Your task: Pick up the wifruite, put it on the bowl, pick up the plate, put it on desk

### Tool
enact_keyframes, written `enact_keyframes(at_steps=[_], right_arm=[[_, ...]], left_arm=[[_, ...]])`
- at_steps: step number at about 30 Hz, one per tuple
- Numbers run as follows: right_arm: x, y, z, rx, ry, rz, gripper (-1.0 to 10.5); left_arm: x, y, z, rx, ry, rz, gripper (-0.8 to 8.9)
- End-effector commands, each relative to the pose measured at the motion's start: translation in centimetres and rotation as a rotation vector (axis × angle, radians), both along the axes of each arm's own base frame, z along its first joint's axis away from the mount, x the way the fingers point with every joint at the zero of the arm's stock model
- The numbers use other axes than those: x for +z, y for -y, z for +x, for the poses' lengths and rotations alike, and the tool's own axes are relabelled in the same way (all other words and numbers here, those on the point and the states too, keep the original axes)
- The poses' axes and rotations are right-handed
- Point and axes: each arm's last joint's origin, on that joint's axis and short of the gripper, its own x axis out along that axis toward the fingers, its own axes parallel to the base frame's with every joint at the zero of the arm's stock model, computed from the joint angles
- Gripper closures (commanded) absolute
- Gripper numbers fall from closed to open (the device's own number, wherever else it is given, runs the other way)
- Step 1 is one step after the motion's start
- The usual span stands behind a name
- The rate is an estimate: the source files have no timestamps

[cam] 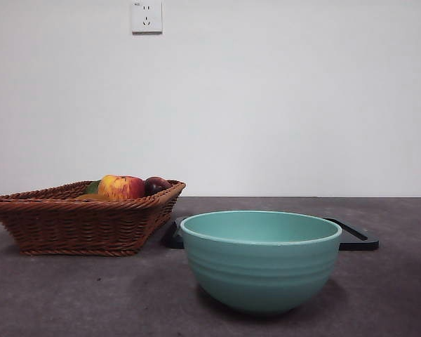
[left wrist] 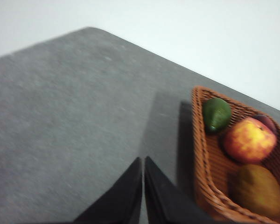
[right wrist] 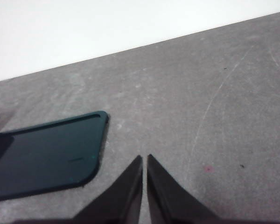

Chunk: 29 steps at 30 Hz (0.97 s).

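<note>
Nearby, wicker basket (cam: pixel 84 221) of fruit (cam: pixel 121 187), black tray (cam: pixel 354 237) behind bowl (cam: pixel 260 258).

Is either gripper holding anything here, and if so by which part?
Nothing is held. The left gripper is shut and empty beside the basket; the right gripper is shut and empty near the tray.

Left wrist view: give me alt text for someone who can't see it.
The left gripper, jaws shut and empty, hangs over the bare grey desk beside a brown wicker basket. The basket holds a green fruit, a red-and-yellow apple, a brownish fruit and a dark fruit, mostly hidden.
</note>
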Motion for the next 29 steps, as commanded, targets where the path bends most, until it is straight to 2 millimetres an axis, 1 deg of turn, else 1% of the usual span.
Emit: enact_keyframes(at_steps=[1,8,13,17,20,25,29], right_arm=[[2.0,0.0,-0.3,-0.002,0.070,0.017,9.4],[5.9,-0.1,-1.3,0.001,0.165,0.009,9.4],[9.2,-0.3,-1.8,0.035,0.159,-0.004,9.4],[11.9,-0.5,-1.8,0.109,0.110,-0.033,9.4],[13.9,-0.6,-1.6,0.177,0.042,-0.063,9.4],[17.2,-0.9,-0.6,0.316,-0.077,-0.106,9.4],[19.3,-1.3,0.5,0.423,-0.147,-0.112,9.4]], left_arm=[[1.2,0.1,-0.2,-0.023,0.038,-0.033,8.04],[4.4,0.3,-0.8,-0.062,0.072,-0.040,8.04],[7.0,0.5,-1.1,-0.133,0.055,-0.022,8.04],[9.1,0.8,-0.9,-0.237,0.009,0.021,8.04],[10.7,1.0,-0.6,-0.329,-0.037,0.059,8.04],[13.6,1.3,0.1,-0.477,-0.094,0.113,8.04],[15.5,1.6,0.9,-0.577,-0.135,0.120,8.04]])
